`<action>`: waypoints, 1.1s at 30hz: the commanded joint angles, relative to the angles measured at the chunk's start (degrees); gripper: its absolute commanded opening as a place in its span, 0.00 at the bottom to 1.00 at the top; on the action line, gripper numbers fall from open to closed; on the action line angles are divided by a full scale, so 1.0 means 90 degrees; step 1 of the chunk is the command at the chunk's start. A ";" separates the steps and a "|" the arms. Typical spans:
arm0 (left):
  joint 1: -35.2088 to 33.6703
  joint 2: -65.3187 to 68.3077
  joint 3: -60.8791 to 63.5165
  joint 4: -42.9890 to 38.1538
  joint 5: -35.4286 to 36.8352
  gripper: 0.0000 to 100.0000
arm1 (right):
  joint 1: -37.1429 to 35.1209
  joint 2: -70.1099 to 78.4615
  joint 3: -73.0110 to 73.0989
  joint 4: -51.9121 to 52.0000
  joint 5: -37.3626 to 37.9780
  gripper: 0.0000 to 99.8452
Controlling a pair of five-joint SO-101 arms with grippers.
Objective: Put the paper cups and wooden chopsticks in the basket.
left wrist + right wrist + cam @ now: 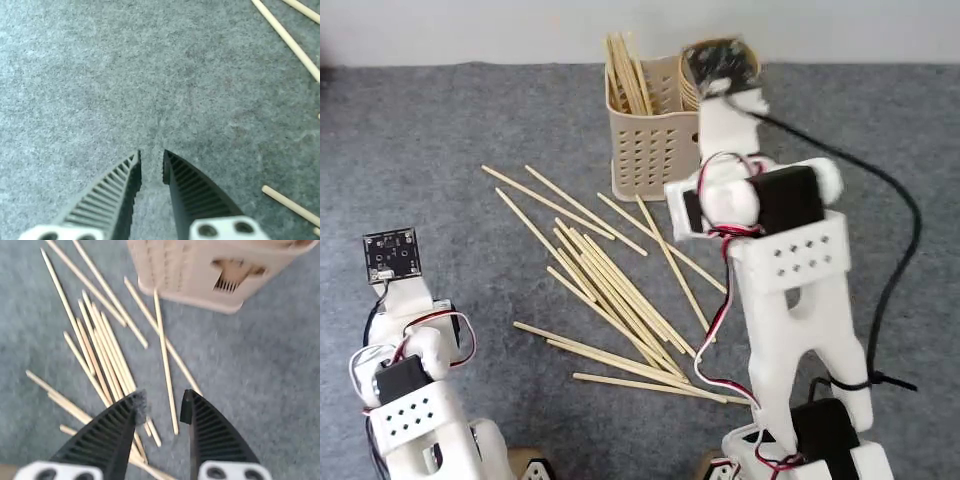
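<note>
On the grey mat the beige basket stands upright with some wooden chopsticks inside, loose chopsticks lie scattered before it, the right gripper hangs parted and empty above them, and the left gripper hovers slightly parted, empty, over bare mat.

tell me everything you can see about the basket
The basket is a beige, plastic-looking tub with rows of small holes in its walls. It stands upright on the grey carpet at the table's far side. A bundle of wooden chopsticks stands inside, sticking out above the rim. Loose chopsticks lie in front, one or two ending at its base.
</note>
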 commanded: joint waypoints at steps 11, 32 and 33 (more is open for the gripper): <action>0.0039 -0.0078 -0.0044 -0.0098 0.0029 0.07 | -0.0308 0.0689 0.2569 -0.0825 0.0137 0.27; 0.0049 -0.0088 0.0044 -0.0137 0.0029 0.07 | -0.1578 0.3365 0.2696 -0.3629 0.0645 0.29; 0.0049 -0.0088 0.0044 -0.0137 0.0029 0.07 | -0.1558 0.3463 0.2696 -0.3687 0.0645 0.29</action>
